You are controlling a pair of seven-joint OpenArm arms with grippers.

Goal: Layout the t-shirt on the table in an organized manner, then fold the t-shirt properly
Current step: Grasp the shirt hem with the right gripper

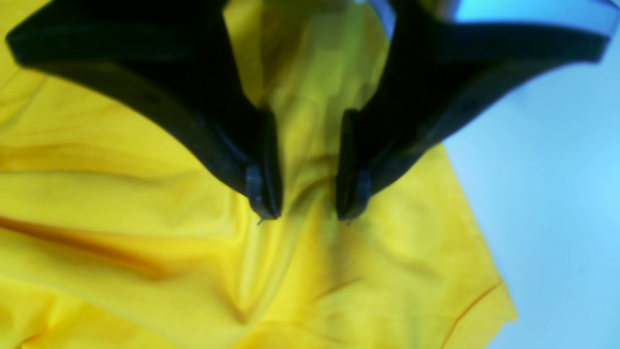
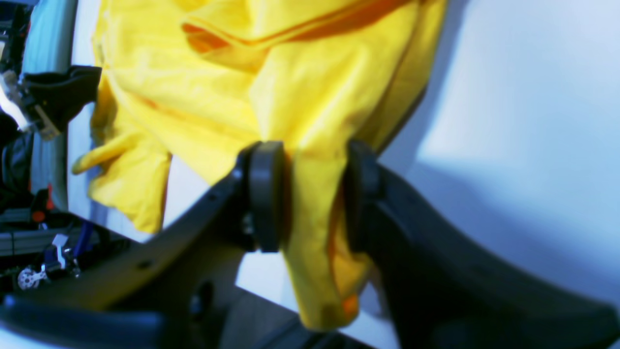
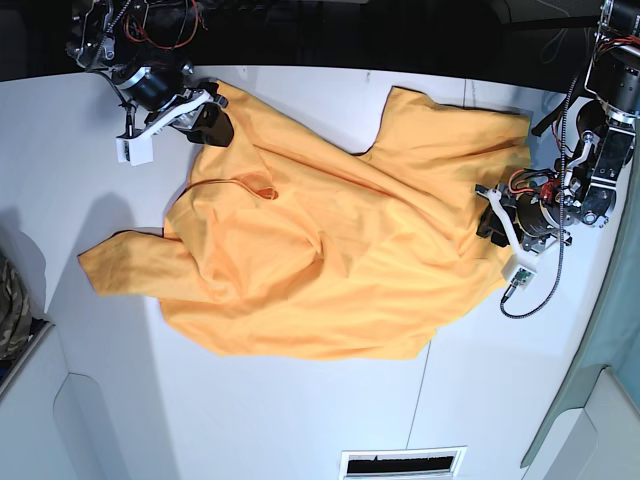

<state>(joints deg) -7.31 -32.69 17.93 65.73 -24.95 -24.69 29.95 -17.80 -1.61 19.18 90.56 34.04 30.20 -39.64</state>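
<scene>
The orange-yellow t-shirt (image 3: 340, 250) lies crumpled and spread across the white table (image 3: 300, 420). One sleeve points left (image 3: 110, 268). My right gripper (image 3: 207, 113) is at the shirt's far left corner; in the right wrist view its pads (image 2: 266, 194) are closing on a bunched fold of the t-shirt (image 2: 315, 203). My left gripper (image 3: 492, 215) is at the shirt's right edge. In the left wrist view its fingertips (image 1: 264, 203) stand close on either side of a raised ridge of cloth (image 1: 302, 145), with creases running to it. The neckline and tag are hidden.
A camouflage cloth (image 3: 10, 305) lies at the table's left edge. A slotted vent (image 3: 400, 463) is set in the table near the front edge. Cables (image 3: 550, 260) hang from the arm on the right. Bare table (image 1: 557, 194) lies beyond the shirt's hem.
</scene>
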